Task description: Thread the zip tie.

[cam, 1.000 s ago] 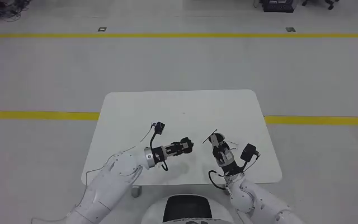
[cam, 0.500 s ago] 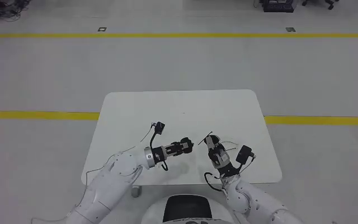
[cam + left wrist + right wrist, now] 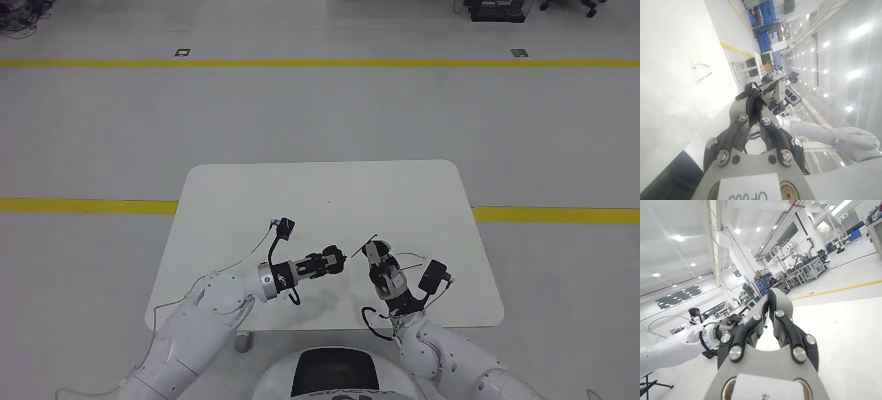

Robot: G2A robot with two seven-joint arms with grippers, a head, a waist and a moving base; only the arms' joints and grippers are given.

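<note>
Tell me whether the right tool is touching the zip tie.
Touching. The top view shows the zip tie sticking out from the shut fingertips of the right tool.

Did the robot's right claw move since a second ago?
Yes. The right claw slid sideways toward the left claw, away from the right edge of the white rectangular table. The gap between the claws is narrower.
</note>
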